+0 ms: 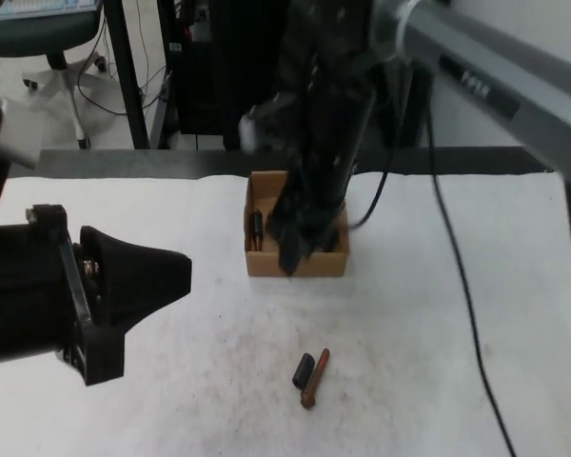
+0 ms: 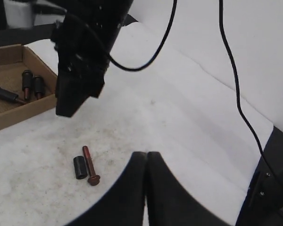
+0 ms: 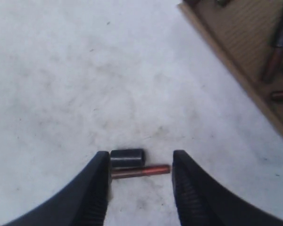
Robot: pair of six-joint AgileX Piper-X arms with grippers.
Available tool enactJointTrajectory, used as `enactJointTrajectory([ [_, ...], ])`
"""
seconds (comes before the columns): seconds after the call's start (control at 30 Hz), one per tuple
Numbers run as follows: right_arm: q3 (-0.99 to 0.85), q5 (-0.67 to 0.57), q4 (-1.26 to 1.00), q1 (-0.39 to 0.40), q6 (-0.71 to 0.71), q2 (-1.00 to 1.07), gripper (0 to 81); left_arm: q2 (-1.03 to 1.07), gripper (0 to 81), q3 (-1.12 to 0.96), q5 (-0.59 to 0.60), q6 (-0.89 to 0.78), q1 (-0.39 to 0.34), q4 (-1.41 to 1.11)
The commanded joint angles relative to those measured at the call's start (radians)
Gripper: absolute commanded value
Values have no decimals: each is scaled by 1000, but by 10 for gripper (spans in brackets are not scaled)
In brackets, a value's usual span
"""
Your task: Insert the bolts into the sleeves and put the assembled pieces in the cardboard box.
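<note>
Overhead, the right claw (image 3: 140,157) hangs with its fingers spread wide and empty, pinching nothing and touching nothing. In its own wrist view the loose sleeve (image 3: 127,158) and bolt (image 3: 141,171) show in the gap between the two fingers, but they lie on the counter (image 1: 171,400) below, clear of both pads. The sleeve is short and black. The bolt is longer and copper-coloured, and it lies alongside the sleeve, not inside it. Whether the two touch or only lie just beside each other cannot be told.

From the high view this claw stands over the front wall of the box (image 1: 266,262), and the loose pair rests on the counter nearer the camera, apart from the box.

The left claw (image 2: 147,160) has its fingers pressed together along their whole length — nothing is caught between them. It hovers over the counter at the left of the high view, well apart from the box, and it touches neither bolt nor sleeve. In its wrist view the pair lies beyond its tips, off to one side.

The box is open brown cardboard and holds assembled pieces (image 2: 32,84): two lie close together, a third slants with its tip right by them, and another lies by the box's left wall. A black cable (image 1: 462,286) trails across the counter on the right.
</note>
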Motion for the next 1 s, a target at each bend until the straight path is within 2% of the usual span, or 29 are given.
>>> enactJointTrajectory([
  [0.0, 67, 12, 26, 45, -89, -12, 398, -11, 3, -8, -7, 25, 1, -4],
  [0.2, 233, 202, 49, 98, -89, -12, 389, -20, 3, -8, 0, 25, 1, -4],
  [0.3, 306, 294, 60, 91, -89, -12, 320, -29, 3, -8, 0, 25, 1, -4],
  [0.43, 364, 255, 55, 58, -114, -27, 246, -36, 3, -8, 0, 25, 1, -4],
  [0.73, 374, 193, -57, 52, -180, -110, 249, -38, 3, -8, 0, 25, 1, 0],
  [0.97, 374, 144, -67, 54, -353, -123, 249, -38, 3, -8, -36, 70, 1, -4],
])
